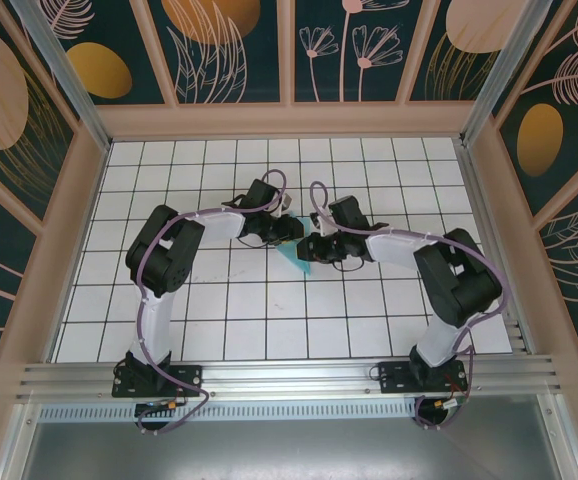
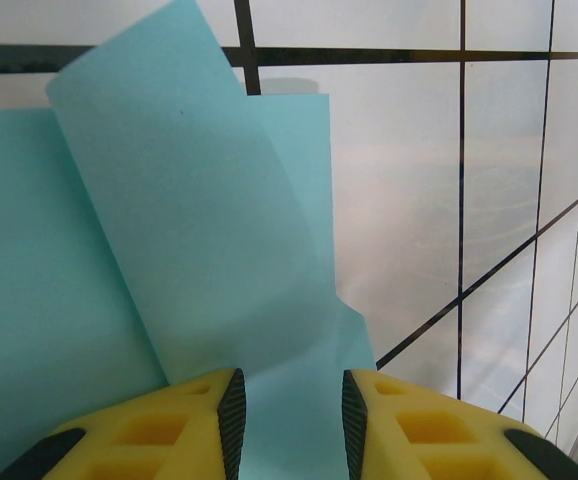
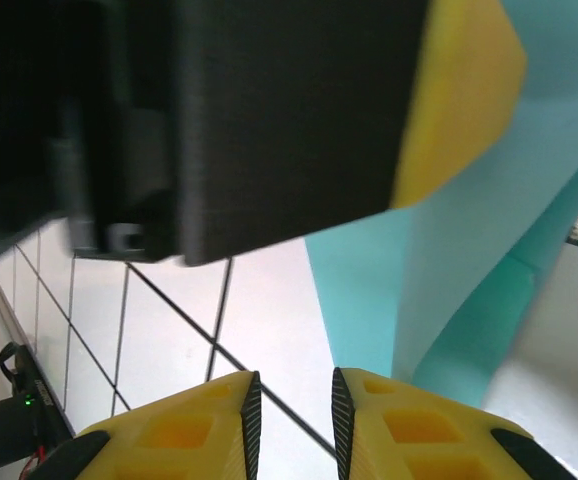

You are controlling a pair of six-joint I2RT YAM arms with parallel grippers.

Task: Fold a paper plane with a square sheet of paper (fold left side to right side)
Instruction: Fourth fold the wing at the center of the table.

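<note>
The left gripper [image 2: 290,392] stands narrowly apart, and its two yellow fingers [image 2: 184,425] have a clear gap between them. The sheet of paper [image 2: 189,230] lies right ahead of this gripper and runs on under the gap. It is too thin to fill the gap, so the jaws are not clamped on it. Part of the sheet rests flat on the white gridded surface [image 2: 409,180], ahead and to the left of the fingers. Another part is lifted as a loose flap. The flap rises from just in front of the fingertips and leans away up and to the left, with its top edge curled.

The right gripper [image 3: 291,388] is also narrow, with a slim gap through which the bare surface and a dark grid line show, so it holds nothing. The sheet stands ahead and to the right of it, tilted up off the surface, with a darker folded layer low on the right. Just above and ahead of the right gripper hangs the black body of the left one, very close. One yellow finger of that gripper touches the raised paper. From above, the two grippers meet tip to tip over the middle of the surface, and a corner of the sheet shows just below them.
</note>
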